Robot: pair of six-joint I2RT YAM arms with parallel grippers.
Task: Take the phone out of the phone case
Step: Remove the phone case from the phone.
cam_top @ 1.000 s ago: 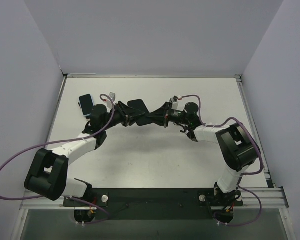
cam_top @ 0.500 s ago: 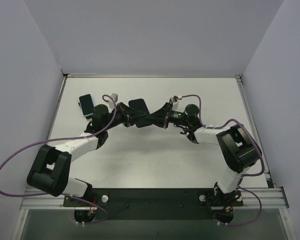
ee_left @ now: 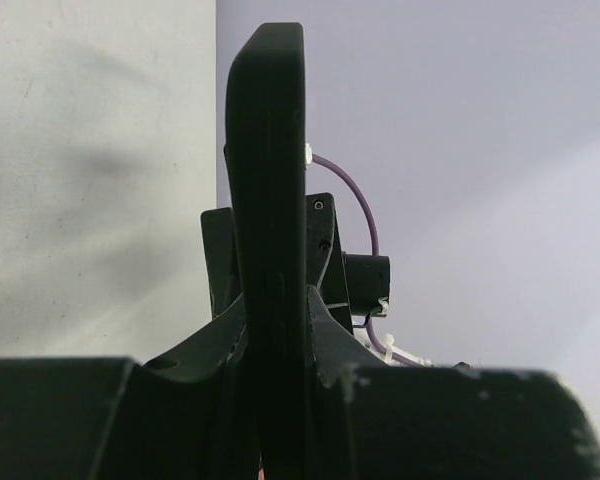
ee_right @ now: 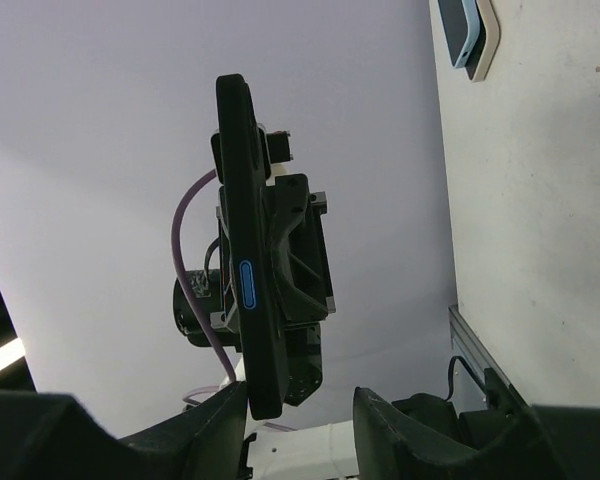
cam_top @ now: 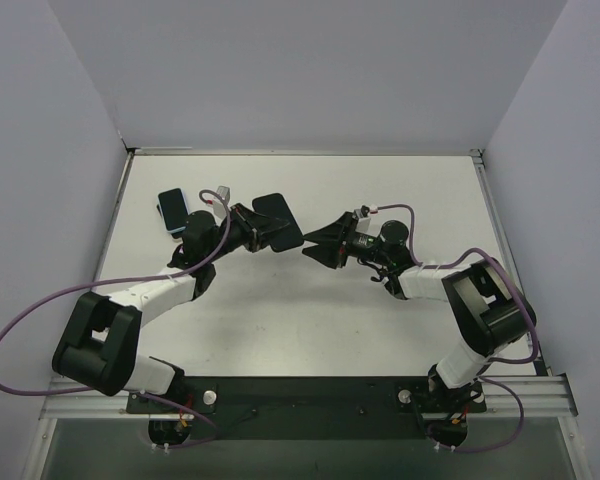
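My right claw [ee_right: 300, 408] has just let go and backed away, its jaws partly spread and empty. Only 1 claw, the left claw [ee_left: 278, 345], stays clamped on the black phone case [ee_left: 268, 150], edge-up above the table [cam_top: 380, 320]. I judge the phone isn't out yet.

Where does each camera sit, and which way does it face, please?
Top external: fixed above and behind, looking down at the table; left arm and right arm show, left gripper clamping the black phone case, right gripper open.
Left wrist: looks past its own fingers at the case, edge-on.
Right wrist: faces that case from opposite; own fingers below.
Shared: the case, in all three.
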